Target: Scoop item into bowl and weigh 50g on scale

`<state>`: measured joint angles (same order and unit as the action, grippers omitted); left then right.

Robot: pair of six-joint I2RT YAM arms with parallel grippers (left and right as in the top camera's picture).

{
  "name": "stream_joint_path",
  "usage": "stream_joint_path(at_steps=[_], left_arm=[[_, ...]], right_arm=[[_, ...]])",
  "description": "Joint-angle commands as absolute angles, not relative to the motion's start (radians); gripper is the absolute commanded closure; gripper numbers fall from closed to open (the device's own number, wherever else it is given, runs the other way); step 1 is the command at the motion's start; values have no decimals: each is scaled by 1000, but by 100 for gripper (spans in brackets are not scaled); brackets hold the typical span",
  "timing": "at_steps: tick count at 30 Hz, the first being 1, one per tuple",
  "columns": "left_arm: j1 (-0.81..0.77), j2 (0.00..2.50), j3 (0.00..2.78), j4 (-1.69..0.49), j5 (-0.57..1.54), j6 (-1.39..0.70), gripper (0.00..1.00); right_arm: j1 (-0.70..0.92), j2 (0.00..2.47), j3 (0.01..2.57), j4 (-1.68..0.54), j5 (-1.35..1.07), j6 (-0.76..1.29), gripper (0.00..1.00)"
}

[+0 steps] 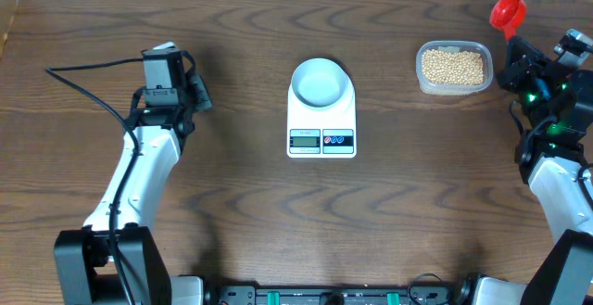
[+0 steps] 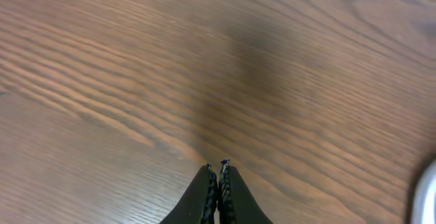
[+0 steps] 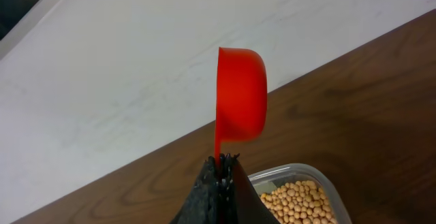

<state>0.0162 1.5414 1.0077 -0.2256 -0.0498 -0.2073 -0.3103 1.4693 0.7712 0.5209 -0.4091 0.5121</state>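
The pale blue-white bowl (image 1: 321,82) sits on the white scale (image 1: 321,121) at the table's middle; the scale's display faces the front. Tan-yellow beans (image 1: 453,66) fill a clear plastic tub (image 1: 451,86) at the back right, also seen in the right wrist view (image 3: 300,198). My right gripper (image 3: 224,158) is shut on the thin handle of a red scoop (image 3: 240,104), held in the air to the right of the tub; the scoop shows in the overhead view (image 1: 507,13). My left gripper (image 2: 217,165) is shut and empty above bare table at the left.
The wooden table's back edge meets a white wall (image 3: 136,67) just behind the tub. A black cable (image 1: 88,87) trails left of the left arm. A pale object's edge (image 2: 426,193) shows at the right border of the left wrist view.
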Motion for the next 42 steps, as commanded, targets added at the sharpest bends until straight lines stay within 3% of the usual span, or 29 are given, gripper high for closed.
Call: stream_joint_path(at_steps=[1, 6, 18, 28, 42], left_arm=[[-71, 1543, 1011, -242, -26, -150, 93], [-263, 1543, 1011, -247, -27, -123, 93], [-512, 1576, 1010, -307, -26, -170, 93], [-626, 1716, 1010, -271, -26, -173, 93], [-641, 1760, 1010, -190, 101, -50, 93]], right_arm=[[-306, 1455, 787, 519, -400, 523, 99], [-306, 1455, 787, 489, -426, 522, 99], [-306, 1455, 787, 479, -433, 496, 99], [-306, 1455, 787, 478, -433, 492, 99], [-306, 1455, 787, 478, -433, 492, 99]])
